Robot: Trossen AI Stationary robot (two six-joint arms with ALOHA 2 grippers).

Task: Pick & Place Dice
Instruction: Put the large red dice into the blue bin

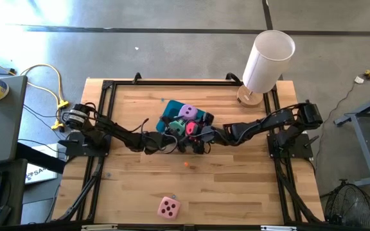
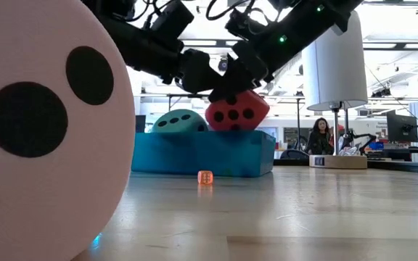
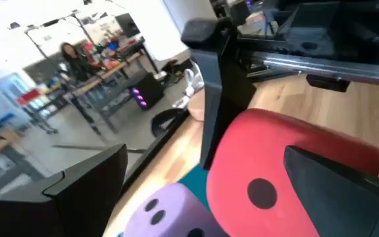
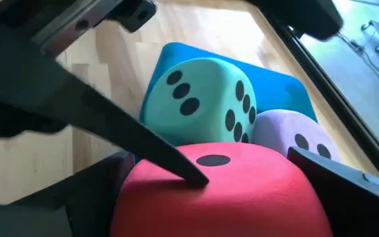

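Right gripper (image 2: 232, 93) clamps the soft, light red die (image 2: 237, 109) across opposite faces; left gripper (image 1: 162, 140) stands close beside it.

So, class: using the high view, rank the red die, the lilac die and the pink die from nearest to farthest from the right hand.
1. Red die: between the fingers of the right hand, over the teal tray's near edge.
2. Lilac die: in the tray, just beyond.
3. Pink die: alone at the table's near edge.

My two dark jointed arms, black cables looped along their links, small green lights glowing, flat black angular fingers (image 4: 143, 141).
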